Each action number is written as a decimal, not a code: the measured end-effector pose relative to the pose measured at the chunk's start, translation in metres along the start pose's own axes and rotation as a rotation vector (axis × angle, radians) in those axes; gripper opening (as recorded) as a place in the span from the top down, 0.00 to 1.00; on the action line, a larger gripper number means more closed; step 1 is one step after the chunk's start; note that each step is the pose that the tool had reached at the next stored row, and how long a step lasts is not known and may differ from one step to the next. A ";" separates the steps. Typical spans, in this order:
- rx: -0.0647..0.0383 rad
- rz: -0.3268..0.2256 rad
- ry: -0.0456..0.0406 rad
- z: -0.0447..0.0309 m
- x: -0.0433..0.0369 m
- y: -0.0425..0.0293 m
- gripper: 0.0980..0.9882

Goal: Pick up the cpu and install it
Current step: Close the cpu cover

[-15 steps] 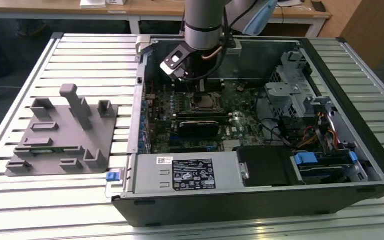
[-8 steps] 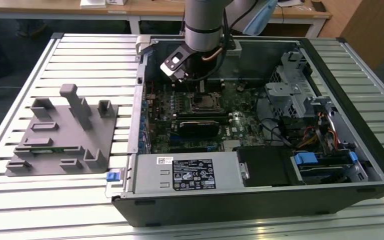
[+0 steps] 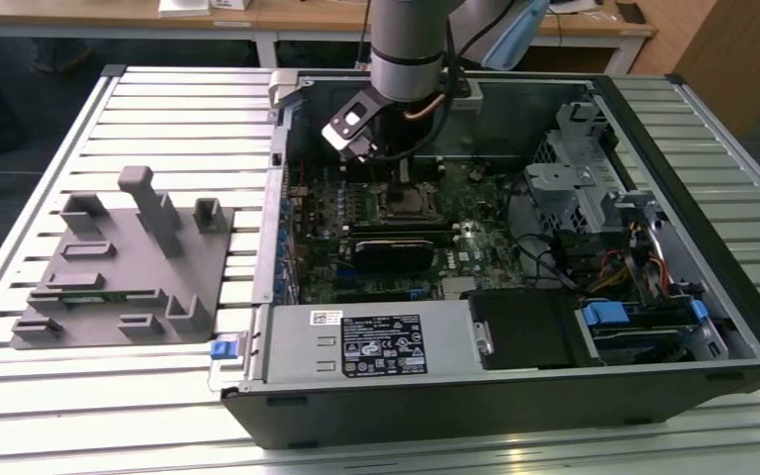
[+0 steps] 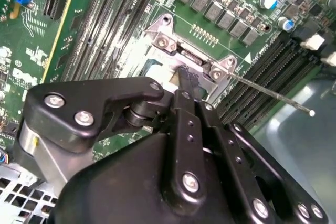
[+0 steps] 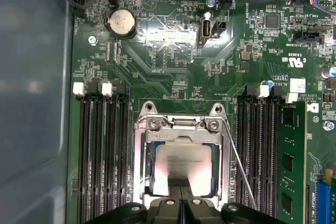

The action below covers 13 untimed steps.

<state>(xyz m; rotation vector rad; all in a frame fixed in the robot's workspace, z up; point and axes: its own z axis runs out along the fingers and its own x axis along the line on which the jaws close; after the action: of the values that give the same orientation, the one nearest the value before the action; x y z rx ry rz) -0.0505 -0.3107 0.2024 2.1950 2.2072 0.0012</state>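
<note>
The cpu [image 5: 181, 156], a small square chip with a silvery top, lies flat inside the metal frame of the motherboard socket [image 5: 143, 150]. In the second wrist view the cpu [image 4: 157, 70] is a pale patch beside the fingertips. My gripper [image 5: 179, 183] hangs over the chip's near edge with its two black fingers pressed together, nothing visibly between them. Whether the tips touch the chip I cannot tell. In the exterior view the gripper [image 3: 369, 160] reaches down into the open computer case over the socket [image 3: 400, 203]. The same tips [image 4: 186, 75] point at the socket's hinge end.
A thin metal socket lever [image 5: 239, 171] stands raised beside the frame. Memory slots [image 5: 102, 156] and a green memory module [image 5: 291, 166] flank the socket. The case walls [image 3: 697, 198] enclose the board. A grey plastic fixture [image 3: 130, 267] sits on the table at the exterior view's left.
</note>
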 end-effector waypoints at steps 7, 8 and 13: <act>0.000 0.000 -0.0012 -0.0140 -0.0004 0.0017 0.99; 0.000 0.000 -0.0013 -0.0140 -0.0004 0.0026 0.99; 0.000 0.000 -0.0013 -0.0138 -0.0005 0.0108 0.99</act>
<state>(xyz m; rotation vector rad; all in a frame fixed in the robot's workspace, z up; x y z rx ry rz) -0.0400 -0.3108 0.2164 2.1945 2.2068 -0.0007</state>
